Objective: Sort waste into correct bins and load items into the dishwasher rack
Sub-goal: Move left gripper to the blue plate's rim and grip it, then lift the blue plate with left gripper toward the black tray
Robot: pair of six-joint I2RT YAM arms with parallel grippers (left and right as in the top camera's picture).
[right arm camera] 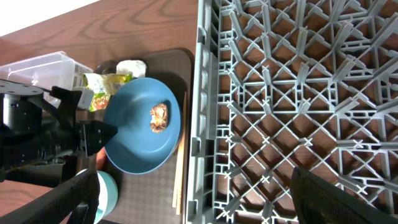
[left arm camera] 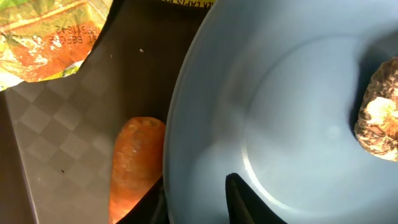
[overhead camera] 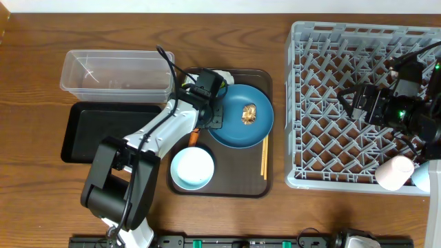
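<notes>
One rack [overhead camera: 344, 148], desk's right end; right gripper [overhead camera: 348, 102] hangs over its lattice floor, jaws spread wide, holding nothing
One brown tray [overhead camera: 241, 176], desk's middle
One black tray [overhead camera: 103, 134], desk's left side, just in front of the tub [overhead camera: 117, 86]
One dish [overhead camera: 234, 131], brown tray's back right; left gripper [overhead camera: 212, 118] at its left rim, one finger [left arm camera: 239, 199] over the dish, the other outside, jaws narrow; whether they clamp it I cannot tell
One bowl [overhead camera: 192, 167], brown tray's front left corner
Two chopsticks [overhead camera: 263, 158], along its right edge
One wrapper [left arm camera: 43, 37] and one paper [right arm camera: 130, 67], at its back edge
Two cups, pink [overhead camera: 394, 172] and blue [overhead camera: 420, 178], rack's front right corner
One carrot [left arm camera: 134, 162], on brown tray, just beside dish's left rim
One lump [overhead camera: 249, 114], on dish
</notes>
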